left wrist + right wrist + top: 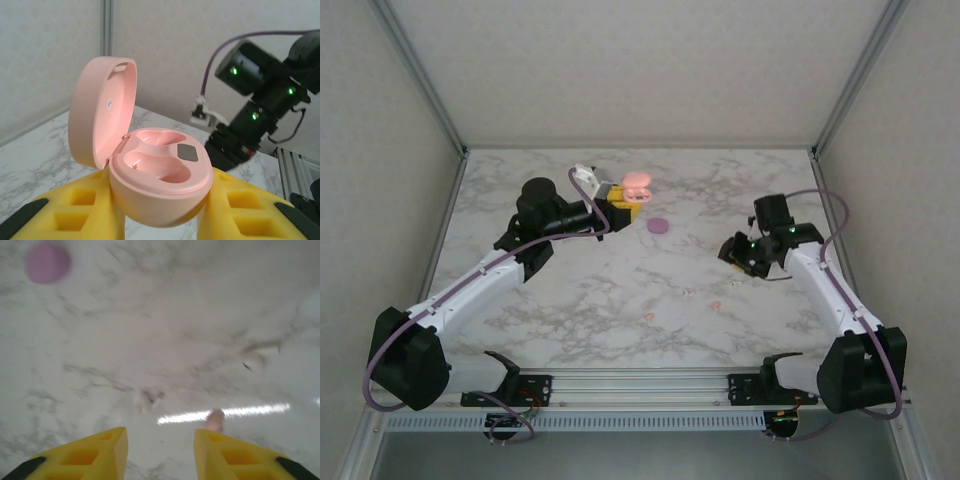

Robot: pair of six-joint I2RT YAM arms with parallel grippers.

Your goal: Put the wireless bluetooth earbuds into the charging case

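A pinkish earbud (216, 420) lies on the marble just past the tip of one of my right fingers (220, 452). The right gripper (160, 437) hangs low over the table, its fingers apart with nothing between them. Seen from above, one tiny bud (649, 317) and another bud (715, 305) sit on the tabletop, well nearer the arm bases than the pink charging case (160, 185). My left gripper (160, 225) clasps that case from both sides, lid swung up, off the surface towards the far edge. A round purple piece (659, 226) rests on the marble just right of the case. The table (570, 290) is white marble veined grey, streaked with glare; pale walls and aluminium posts (420, 75) close it in
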